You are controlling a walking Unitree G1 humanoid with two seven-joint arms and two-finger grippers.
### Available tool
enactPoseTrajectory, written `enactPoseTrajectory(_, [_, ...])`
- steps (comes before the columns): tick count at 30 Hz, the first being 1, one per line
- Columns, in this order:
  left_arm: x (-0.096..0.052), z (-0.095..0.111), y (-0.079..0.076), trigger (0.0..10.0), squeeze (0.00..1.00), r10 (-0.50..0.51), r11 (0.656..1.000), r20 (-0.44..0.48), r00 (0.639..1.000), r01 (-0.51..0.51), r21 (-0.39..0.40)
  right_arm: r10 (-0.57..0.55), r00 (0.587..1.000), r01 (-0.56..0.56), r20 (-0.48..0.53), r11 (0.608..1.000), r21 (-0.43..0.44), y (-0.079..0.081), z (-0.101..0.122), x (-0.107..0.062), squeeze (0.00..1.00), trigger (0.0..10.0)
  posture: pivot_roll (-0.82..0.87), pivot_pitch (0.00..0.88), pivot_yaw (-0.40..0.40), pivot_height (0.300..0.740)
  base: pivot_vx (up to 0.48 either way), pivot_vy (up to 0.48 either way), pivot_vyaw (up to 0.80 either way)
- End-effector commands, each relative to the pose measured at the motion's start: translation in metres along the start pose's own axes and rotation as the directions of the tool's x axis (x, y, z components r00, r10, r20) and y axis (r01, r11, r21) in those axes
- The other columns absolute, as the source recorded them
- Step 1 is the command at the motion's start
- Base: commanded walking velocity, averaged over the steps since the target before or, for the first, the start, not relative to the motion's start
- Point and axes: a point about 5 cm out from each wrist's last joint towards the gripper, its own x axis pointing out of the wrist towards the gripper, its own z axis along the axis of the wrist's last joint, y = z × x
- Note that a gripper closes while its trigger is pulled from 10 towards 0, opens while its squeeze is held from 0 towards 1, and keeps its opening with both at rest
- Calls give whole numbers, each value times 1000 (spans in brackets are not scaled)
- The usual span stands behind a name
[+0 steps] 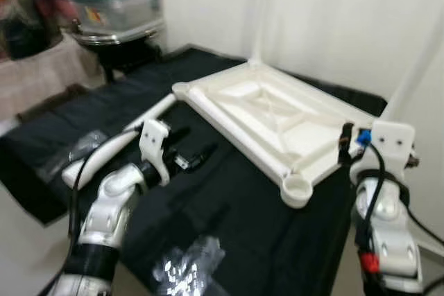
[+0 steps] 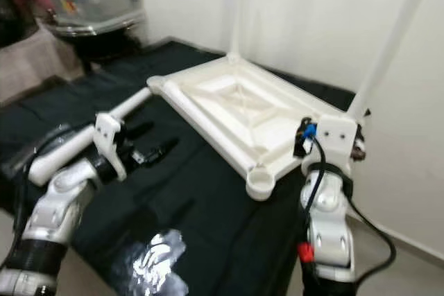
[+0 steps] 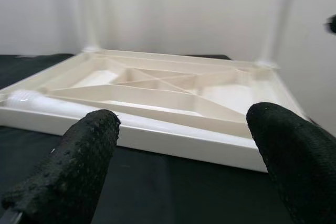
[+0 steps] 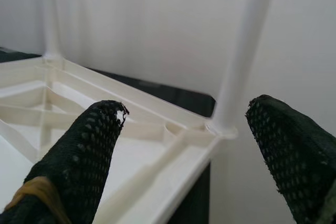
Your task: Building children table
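The white tabletop (image 1: pixel 267 119) lies upside down on the black worktop (image 1: pixel 229 213), with two legs (image 2: pixel 388 46) standing upright in its far corners. A loose leg (image 1: pixel 114 142) lies beside the left pincer (image 1: pixel 191 157), whose fingers (image 3: pixel 79 161) are apart. The right pincer (image 4: pixel 184 150) hovers spread wide at the tabletop's near right edge, gripping nothing.

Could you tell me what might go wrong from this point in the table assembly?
Two legs already stand upright in the far corners of the upturned tabletop; the open right claw sits close beside one upright leg and could knock it loose. A loose leg lies on the black cloth by the open left claw; being round, it may roll when nudged. The near corner socket sits near the cloth's edge.
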Motion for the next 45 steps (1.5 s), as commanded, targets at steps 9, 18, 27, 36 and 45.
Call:
enactPoseTrajectory(9, [-7,-2,1,10000,0,-28,999,-13,1000,27,-25,0,1000,0,2,1000,16,2,0,-2,0,10000,8,0,-38,740,0,480,-469])
enactPoseTrajectory(18, [-6,1,2,10000,0,-38,999,-13,999,38,-10,-2,1000,2,-12,1000,11,1,-2,-3,0,10000,4,0,-35,740,0,480,0])
enactPoseTrajectory(27, [-6,2,2,10000,0,-32,999,-8,999,32,-3,0,1000,0,-24,1000,1,1,-5,-3,0,10000,6,0,-36,740,0,213,0])
enactPoseTrajectory(36, [-8,9,12,10000,0,-28,999,-8,1000,28,32,15,999,-13,-49,999,38,6,-8,-3,0,10000,15,0,-35,740,0,0,-267])
enactPoseTrajectory(45, [-8,5,14,10000,0,-47,997,-61,997,51,60,11,999,-11,-37,1000,14,7,-8,-5,0,10000,9,0,-21,740,0,0,-533])
